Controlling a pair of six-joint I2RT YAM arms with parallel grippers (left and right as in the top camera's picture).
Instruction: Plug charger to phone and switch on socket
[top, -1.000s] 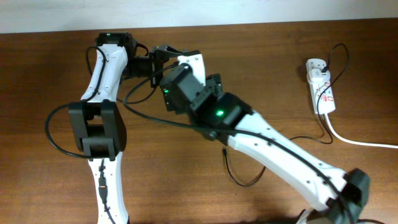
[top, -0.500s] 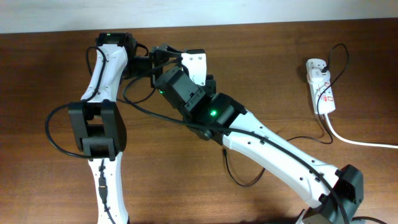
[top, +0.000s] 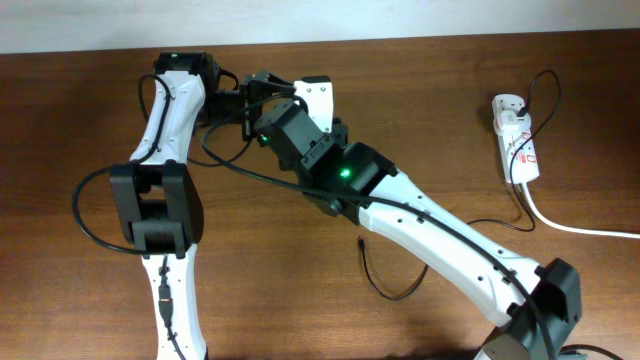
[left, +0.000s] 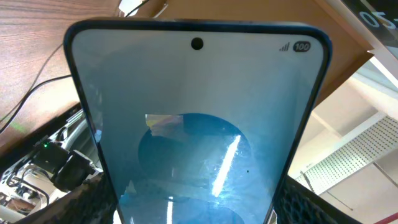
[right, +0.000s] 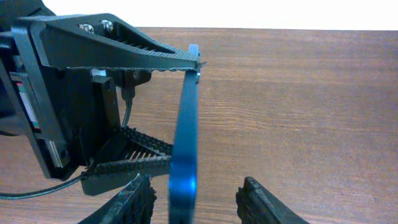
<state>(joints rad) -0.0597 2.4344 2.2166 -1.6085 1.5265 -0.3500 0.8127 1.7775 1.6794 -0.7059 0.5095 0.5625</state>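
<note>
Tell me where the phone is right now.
In the left wrist view the phone fills the frame, clamped in the left gripper; the right gripper has its open jaws either side of it.

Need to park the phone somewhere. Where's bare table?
Bare wood between the right arm and the socket, and between the left arm and the charger loop. Crowded around the phone, where both arms converge.

Lit blue phone (left: 199, 124) aloft, charger (top: 359, 244) lying slack, socket (top: 517, 135) well apart
</note>
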